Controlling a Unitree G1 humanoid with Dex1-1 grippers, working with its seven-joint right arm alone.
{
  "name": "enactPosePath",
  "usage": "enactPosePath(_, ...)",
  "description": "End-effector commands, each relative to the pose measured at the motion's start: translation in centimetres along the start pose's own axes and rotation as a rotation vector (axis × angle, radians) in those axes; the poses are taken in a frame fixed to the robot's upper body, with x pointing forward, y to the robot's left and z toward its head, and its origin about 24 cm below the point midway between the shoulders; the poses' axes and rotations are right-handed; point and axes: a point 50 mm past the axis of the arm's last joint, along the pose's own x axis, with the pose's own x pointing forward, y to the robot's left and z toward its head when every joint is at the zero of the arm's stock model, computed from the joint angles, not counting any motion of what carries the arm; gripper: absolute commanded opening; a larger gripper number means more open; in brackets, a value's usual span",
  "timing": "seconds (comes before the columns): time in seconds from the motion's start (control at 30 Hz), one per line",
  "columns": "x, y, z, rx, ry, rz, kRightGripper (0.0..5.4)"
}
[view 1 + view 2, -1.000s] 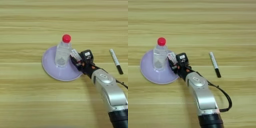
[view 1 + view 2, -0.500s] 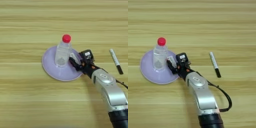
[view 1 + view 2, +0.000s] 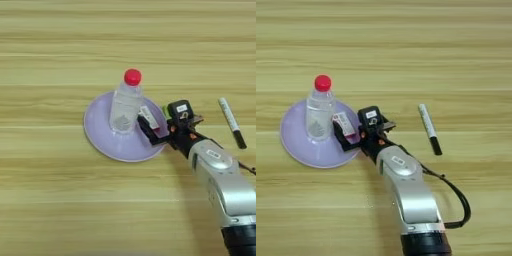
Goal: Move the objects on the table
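Right arm [image 3: 406, 190] is in from the near edge, reaching left across the tabletop [image 3: 60, 45], and the gripper [image 3: 152, 127] sits over the right rim of the lilac plate [image 3: 102, 137]. The jaws are wide open around the small red-and-white box [image 3: 344, 124], which rests tilted on the plate's right side. Right beside it, on the left, the clear bottle [image 3: 126, 104] with its red cap [image 3: 132, 76] stands upright on the plate, box and bottle nearly touching. Off to the right, well apart from the plate, the white pen [image 3: 429, 128] lies flat on the wood, its black cap pointing toward the near side. A black cable [image 3: 456, 197] loops off the forearm's right.
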Motion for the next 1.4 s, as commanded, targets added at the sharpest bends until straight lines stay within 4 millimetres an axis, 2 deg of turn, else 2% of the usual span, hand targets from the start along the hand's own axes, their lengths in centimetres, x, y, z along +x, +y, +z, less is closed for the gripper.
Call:
enactPosePath(0.03,-0.6,-0.2,2.3,-0.05,-0.098,-0.008,5.39)
enactPosePath(0.17,-1.6,0.6,2.1,-0.052,-0.091,0.014,5.39)
enactPosePath(0.57,-2.6,2.4,2.1,-0.038,-0.084,0.111,5.39)
enactPosePath(0.7,-2.3,3.1,2.6,-0.049,-0.103,0.149,5.39)
enactPosePath(1.1,-0.3,3.2,3.8,-0.057,-0.149,0.159,5.39)
enactPosePath(1.4,0.3,3.7,4.1,-0.06,-0.167,0.182,5.39)
